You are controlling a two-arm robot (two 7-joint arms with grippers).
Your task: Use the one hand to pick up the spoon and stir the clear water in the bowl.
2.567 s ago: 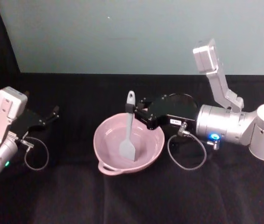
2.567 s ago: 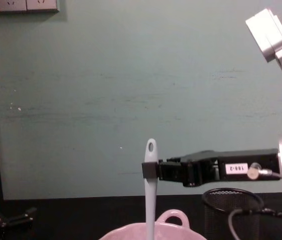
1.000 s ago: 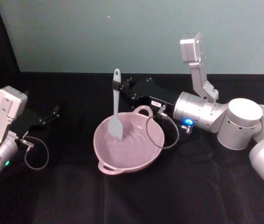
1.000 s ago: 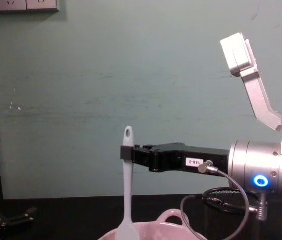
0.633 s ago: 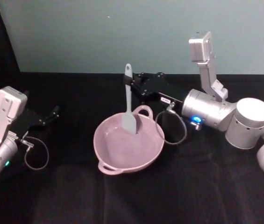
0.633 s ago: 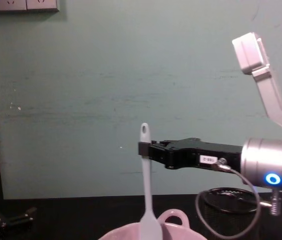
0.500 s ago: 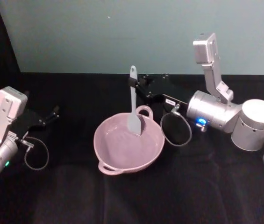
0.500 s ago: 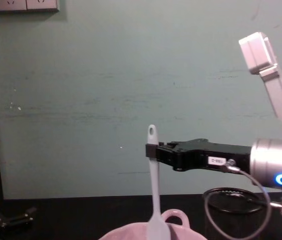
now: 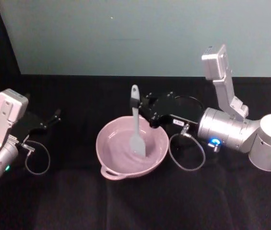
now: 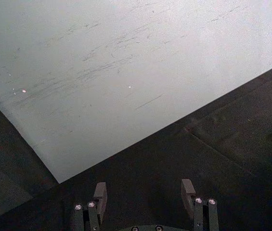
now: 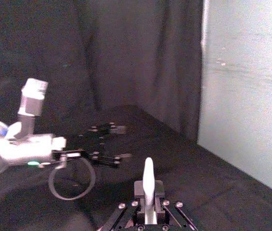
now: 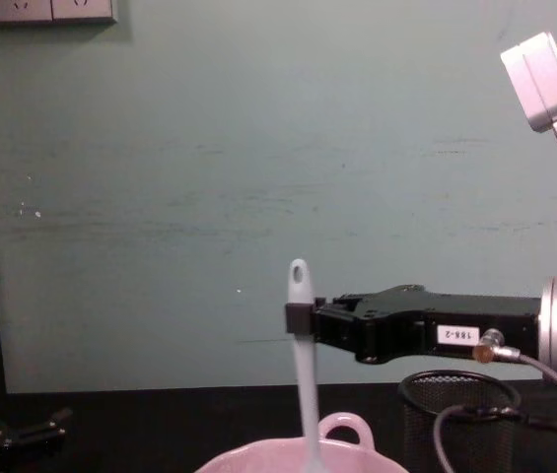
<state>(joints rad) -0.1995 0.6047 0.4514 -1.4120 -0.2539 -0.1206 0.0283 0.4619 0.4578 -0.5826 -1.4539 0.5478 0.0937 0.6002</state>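
Observation:
The pale pink bowl (image 9: 111, 160) sits mid-table, its loop handle (image 12: 345, 427) rising at the far rim in the chest view. The white spoon (image 9: 136, 125) stands nearly upright in it, its flat head (image 9: 137, 144) down in the water near the bowl's middle. My right gripper (image 9: 138, 109), black with a "188-2" label (image 12: 456, 334), is shut on the spoon's handle just below the oval hole (image 12: 299, 273). The right wrist view shows the handle (image 11: 148, 180) clamped between the jaws. My left gripper (image 9: 54, 116) rests far left on the table, open, its fingers (image 10: 188, 188) spread over bare black cloth.
A black wire-mesh cup (image 12: 458, 422) stands behind and right of the bowl, under the right gripper's body. A grey cable loop (image 9: 187, 152) hangs from the right wrist just right of the bowl. Black cloth covers the table; a teal wall (image 9: 125, 33) runs behind.
The right gripper has carried the spoon from the bowl's left around its far rim and back toward the middle, lowering the head deeper. The left arm has not moved.

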